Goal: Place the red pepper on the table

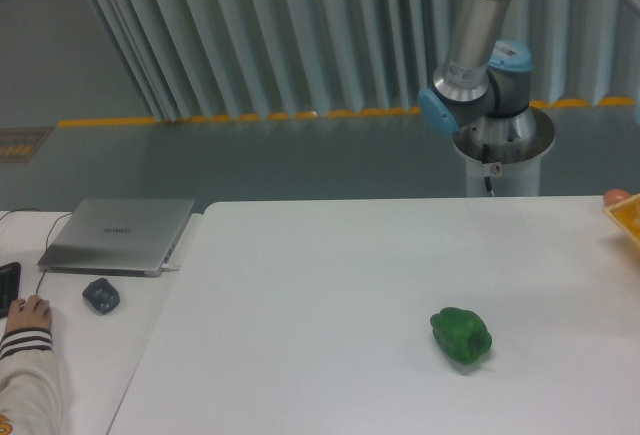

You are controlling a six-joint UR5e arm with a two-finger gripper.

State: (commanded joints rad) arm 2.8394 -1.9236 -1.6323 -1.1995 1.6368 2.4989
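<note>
camera: table (300,335) bears green pepper (461,335), lying sideways.

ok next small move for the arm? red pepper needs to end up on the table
Probably bring the wrist back into view over the table. Only the arm's base and lower joints show; the gripper and the red pepper are both out of frame, so a grasp cannot be confirmed. The green pepper lies right of centre, so I'd aim for the bare area to its left.
</note>
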